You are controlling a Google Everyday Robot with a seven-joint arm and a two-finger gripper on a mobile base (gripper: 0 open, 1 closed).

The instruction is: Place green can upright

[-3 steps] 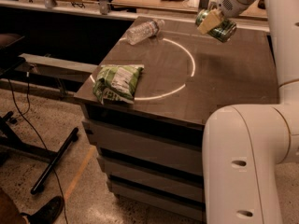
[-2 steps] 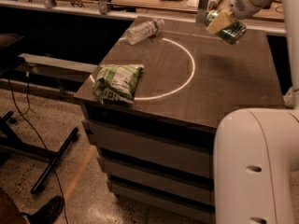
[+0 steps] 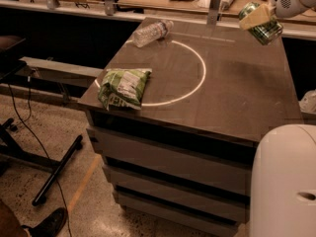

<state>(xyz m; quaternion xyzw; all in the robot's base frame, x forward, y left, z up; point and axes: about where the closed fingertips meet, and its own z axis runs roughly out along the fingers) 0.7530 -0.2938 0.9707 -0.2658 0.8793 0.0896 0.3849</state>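
Note:
The green can [image 3: 265, 30] is a small green drink can with a silver rim. It hangs tilted in the air above the far right corner of the dark table [image 3: 232, 93]. My gripper [image 3: 257, 20] is at the upper right of the camera view, shut on the green can, with a pale finger [image 3: 254, 18] lying across the can's upper side. The white arm runs off the top right edge.
A crinkled green-and-white snack bag [image 3: 123, 87] lies at the table's front left. A clear plastic bottle [image 3: 152, 32] lies on its side at the far left. A white circle [image 3: 200, 68] is marked on the top. Part of my white arm [image 3: 284, 181] fills the lower right.
The gripper has carried the can to the right and slightly up, from over the table's far middle-right to its far right corner. The can stays tilted.

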